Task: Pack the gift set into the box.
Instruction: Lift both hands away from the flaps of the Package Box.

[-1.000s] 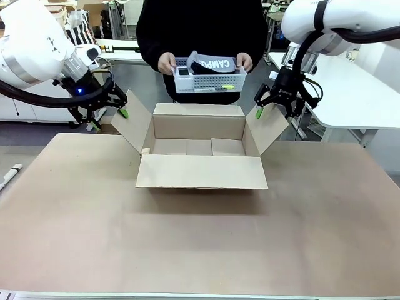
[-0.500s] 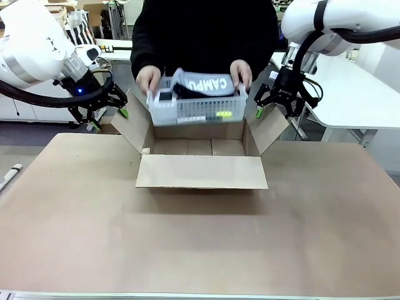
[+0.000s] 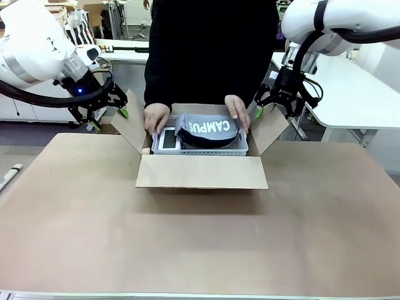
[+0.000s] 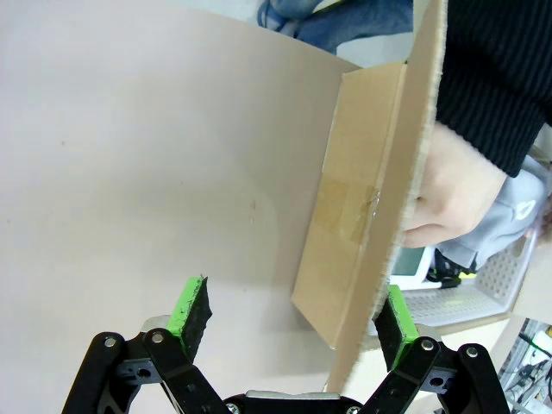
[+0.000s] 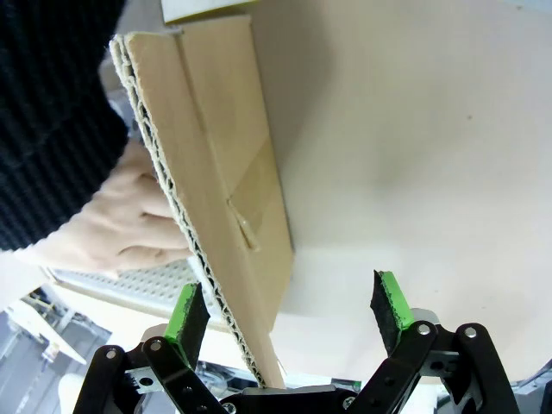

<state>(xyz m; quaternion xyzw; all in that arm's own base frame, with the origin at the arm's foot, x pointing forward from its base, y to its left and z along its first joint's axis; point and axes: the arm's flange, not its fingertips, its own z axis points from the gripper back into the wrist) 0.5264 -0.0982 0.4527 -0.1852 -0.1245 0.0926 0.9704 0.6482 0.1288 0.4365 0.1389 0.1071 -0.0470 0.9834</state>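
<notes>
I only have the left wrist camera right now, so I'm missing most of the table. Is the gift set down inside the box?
Observer: Yes. In the front view the gift set sits inside the open box, its near rim just above the near flap's top edge.
Operator: Has the person let go of it?
Observer: No. The person has one hand on one end of the basket and another hand on the opposite end.
Operator: What is the right gripper doing?
Observer: The right gripper is open, with the edge of a side flap standing between its fingers.
</notes>
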